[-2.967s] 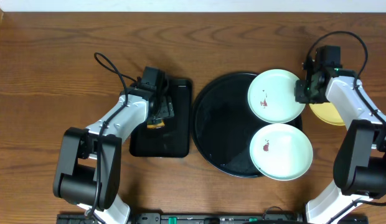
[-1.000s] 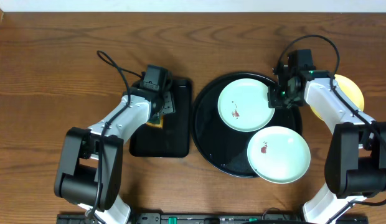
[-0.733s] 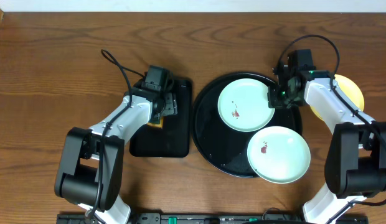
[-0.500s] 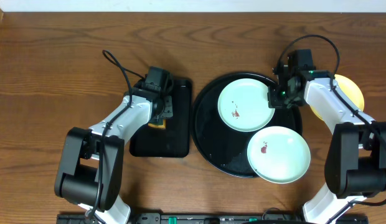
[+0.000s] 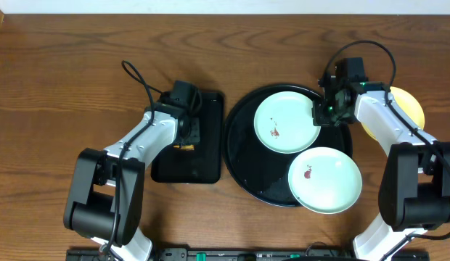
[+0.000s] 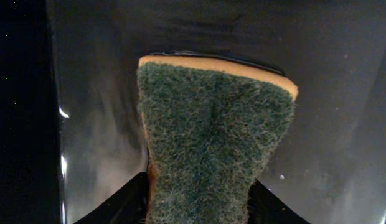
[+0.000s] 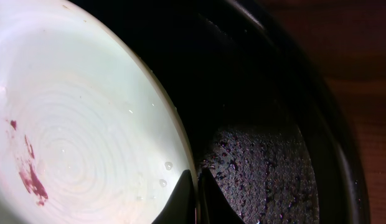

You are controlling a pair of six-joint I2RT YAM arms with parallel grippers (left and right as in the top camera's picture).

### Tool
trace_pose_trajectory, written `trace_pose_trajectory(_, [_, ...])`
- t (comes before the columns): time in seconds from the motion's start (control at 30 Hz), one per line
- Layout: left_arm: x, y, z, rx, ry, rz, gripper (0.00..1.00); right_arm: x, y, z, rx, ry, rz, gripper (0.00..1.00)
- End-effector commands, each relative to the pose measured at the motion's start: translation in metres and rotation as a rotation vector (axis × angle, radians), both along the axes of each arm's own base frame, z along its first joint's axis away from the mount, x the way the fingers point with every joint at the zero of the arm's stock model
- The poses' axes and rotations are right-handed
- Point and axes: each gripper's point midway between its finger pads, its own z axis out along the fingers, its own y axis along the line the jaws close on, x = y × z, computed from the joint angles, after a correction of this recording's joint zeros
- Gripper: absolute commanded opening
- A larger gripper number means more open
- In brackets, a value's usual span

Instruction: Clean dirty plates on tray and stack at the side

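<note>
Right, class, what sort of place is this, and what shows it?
Probably a robot lab's dish-cleaning test bench: a wooden table, two robot arms, a scouring sponge and smeared plates on a round black tray.

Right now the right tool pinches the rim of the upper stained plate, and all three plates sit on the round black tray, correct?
No. The overhead view shows the yellow plate lying on the tabletop right of the round black tray; only the upper stained plate and the lower stained plate sit on it. The right tool does pinch the upper plate's rim.
</note>
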Motion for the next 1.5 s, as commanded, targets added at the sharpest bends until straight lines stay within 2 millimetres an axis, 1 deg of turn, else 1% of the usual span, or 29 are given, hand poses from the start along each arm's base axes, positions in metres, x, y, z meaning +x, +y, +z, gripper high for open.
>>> trace_pose_trajectory(0.0, [0.003,0.001,-0.001,0.008,-0.016,0.004,0.47,0.004,0.001,0.013,-0.003,-0.035,-0.010,0.02])
trace_pose_trajectory(0.2, [0.017,-0.003,0.007,-0.007,-0.071,0.004,0.49,0.004,0.001,0.013,-0.003,-0.035,-0.010,0.02])
trace_pose_trajectory(0.27, [0.020,0.000,0.009,0.009,-0.080,0.009,0.49,0.004,0.001,0.013,-0.003,-0.035,-0.010,0.02])
trace_pose_trajectory(0.47, [0.013,0.003,0.007,0.025,-0.053,0.008,0.48,0.004,0.001,0.013,-0.003,-0.035,-0.010,0.02])
trace_pose_trajectory(0.57, [0.008,0.003,0.002,0.028,-0.037,0.007,0.47,0.004,0.001,0.013,-0.003,-0.035,-0.010,0.02])
trace_pose_trajectory(0.63, [0.007,0.004,-0.001,0.030,-0.031,0.007,0.36,0.004,0.001,0.013,-0.003,-0.035,-0.010,0.02])
trace_pose_trajectory(0.7, [0.007,0.004,-0.001,0.030,-0.031,0.007,0.23,0.004,0.001,0.013,-0.003,-0.035,-0.010,0.02])
trace_pose_trajectory(0.73, [0.007,0.004,-0.001,0.030,-0.034,0.007,0.09,0.004,0.001,0.013,-0.003,-0.035,-0.010,0.02])
trace_pose_trajectory(0.8, [0.010,0.003,0.000,0.027,-0.044,0.007,0.08,0.004,0.001,0.013,-0.003,-0.035,-0.010,0.02])
trace_pose_trajectory(0.87, [0.012,0.002,0.000,0.025,-0.051,0.007,0.08,0.004,0.001,0.013,-0.003,-0.035,-0.010,0.02])
trace_pose_trajectory(0.93, [0.013,0.002,0.001,0.023,-0.058,0.007,0.37,0.004,0.001,0.013,-0.003,-0.035,-0.010,0.02])
trace_pose_trajectory(0.97, [0.014,0.002,0.001,0.022,-0.059,0.007,0.41,0.004,0.001,0.013,-0.003,-0.035,-0.010,0.02])
trace_pose_trajectory(1.33, [0.016,0.001,0.000,0.018,-0.073,0.008,0.41,0.004,0.001,0.013,-0.004,-0.035,-0.009,0.02])
trace_pose_trajectory(1.47, [0.015,0.002,-0.004,0.017,-0.078,0.009,0.44,0.004,0.001,0.013,-0.004,-0.035,-0.009,0.02])
